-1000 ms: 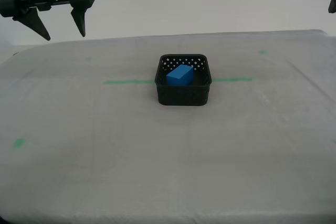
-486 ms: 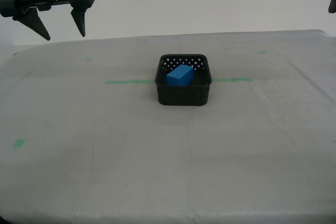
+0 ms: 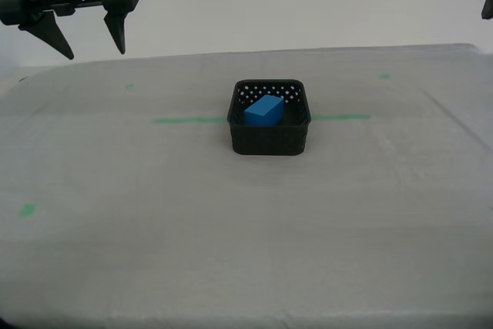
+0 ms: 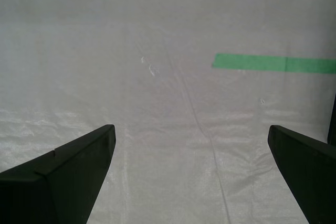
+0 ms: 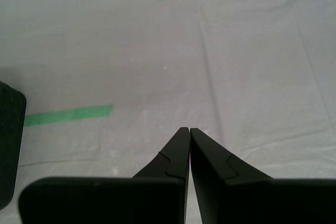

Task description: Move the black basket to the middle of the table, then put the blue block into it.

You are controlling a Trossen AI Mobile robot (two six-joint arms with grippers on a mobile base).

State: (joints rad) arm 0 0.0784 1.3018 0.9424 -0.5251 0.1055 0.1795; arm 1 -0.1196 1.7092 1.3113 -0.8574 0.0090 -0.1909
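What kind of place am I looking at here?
Probably a robot test bench, not a home: a table covered in pale sheeting, marked with green tape, holding only a black basket with a blue block inside.

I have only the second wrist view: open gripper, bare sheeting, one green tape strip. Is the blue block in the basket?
Observer: Yes. In the exterior view the blue block lies inside the black basket.
Operator: Where does the basket stand?
Observer: Near the middle of the table, on the green tape line, which shows on both sides of it.
Operator: And my first gripper?
Observer: Its wrist view shows my first gripper shut and empty above the sheeting, clear of the basket.
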